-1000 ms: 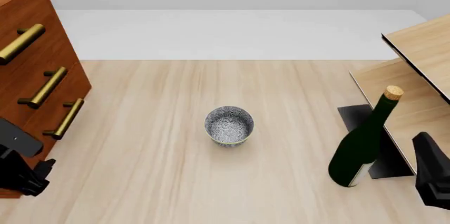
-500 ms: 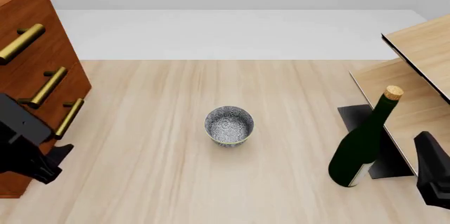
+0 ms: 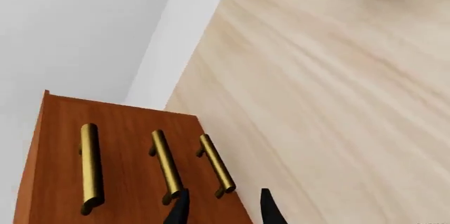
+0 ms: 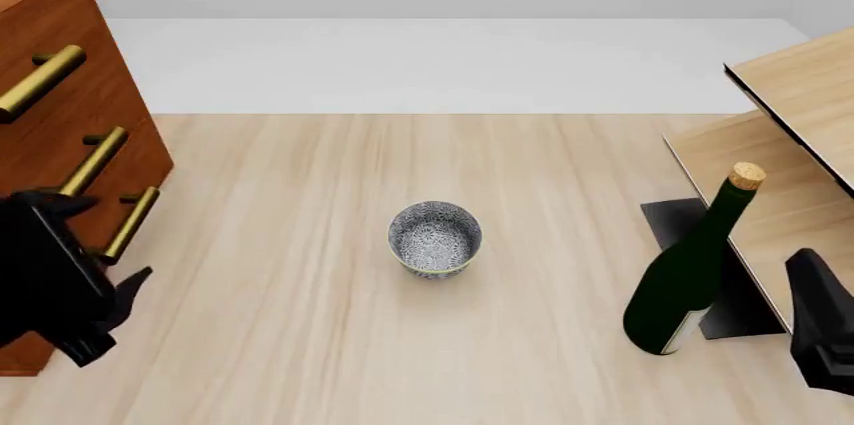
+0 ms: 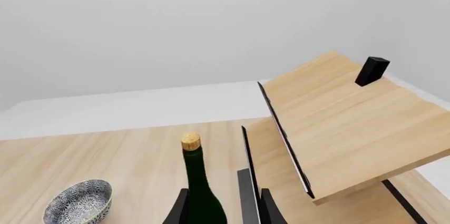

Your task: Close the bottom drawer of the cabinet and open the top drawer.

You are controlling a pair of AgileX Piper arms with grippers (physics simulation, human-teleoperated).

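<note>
The reddish-brown cabinet (image 4: pixel 60 115) stands at the table's left edge with three brass bar handles. The top drawer (image 4: pixel 40 80) (image 3: pixel 89 166), the middle one and the bottom drawer (image 4: pixel 134 217) (image 3: pixel 214 163) all look flush with the cabinet's front. My left gripper (image 4: pixel 103 240) (image 3: pixel 223 211) is open just in front of the near end of the bottom handle, one finger on each side of it, not touching. My right gripper (image 4: pixel 817 290) (image 5: pixel 221 211) hangs open at the near right, to the right of the bottle, holding nothing.
A patterned bowl (image 4: pixel 434 237) sits mid-table. A dark green corked bottle (image 4: pixel 683 280) stands at the right, beside a tilted pale wood shelf unit (image 4: pixel 787 135) with a black base plate (image 4: pixel 681 220). A small black block (image 5: pixel 371 71) rests on the shelf's top.
My left gripper has risen and moved forward along the cabinet's front, from near the table edge up to the bottom handle. The right arm has stayed still.
</note>
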